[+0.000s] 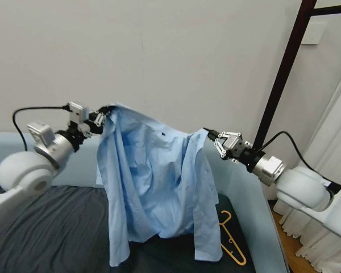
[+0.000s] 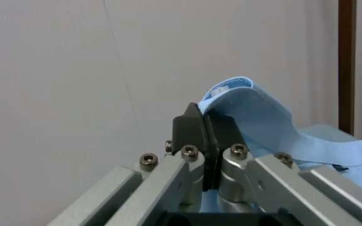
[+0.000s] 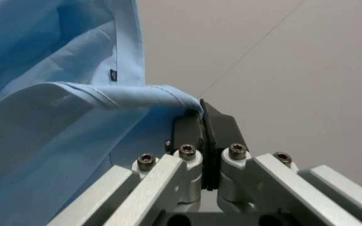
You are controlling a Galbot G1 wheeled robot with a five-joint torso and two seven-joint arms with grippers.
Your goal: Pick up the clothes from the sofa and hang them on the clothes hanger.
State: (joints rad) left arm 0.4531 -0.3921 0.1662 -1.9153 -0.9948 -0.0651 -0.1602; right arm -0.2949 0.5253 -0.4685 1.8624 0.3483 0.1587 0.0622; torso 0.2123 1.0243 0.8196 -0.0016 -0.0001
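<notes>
**Shirt lifted and spread between both pincers, not yet hung**

Item held: a light blue shirt (image 1: 153, 182) hangs across the centre of the head view, clear of the sofa (image 1: 45, 227) along its upper edge. Its lower hem and one sleeve trail toward the dark seat at bottom centre. I cannot tell whether the hem touches the seat.

Left pincer (image 1: 102, 119): at middle left of the head view, closed tight on the collar end of the shirt. The left wrist view confirms this. The left pincer (image 2: 204, 117) has its pads pressed together with the shirt (image 2: 263, 122) fold rising from between them.

Right pincer (image 1: 211, 136): just right of centre, at about the same height, clamped on the opposite shoulder seam. In the right wrist view the right pincer (image 3: 200, 115) pinches a stitched edge of the shirt (image 3: 55, 117), and the cloth is drawn taut from that point.

Reason for the hold, as judged: two grips set well apart at matching height keep the shoulder line open and level. That suits threading a hanger or draping the shirt over a bar.

Other items: a yellow hanger (image 1: 232, 239) lies on the sofa at lower right, beneath the hanging sleeve and untouched. A dark post (image 1: 281, 79) slants up at upper right, against the wall (image 1: 187, 57). It is probably part of the clothes stand.

Progress, as judged: the pickup is done and the hanging is outstanding.
</notes>
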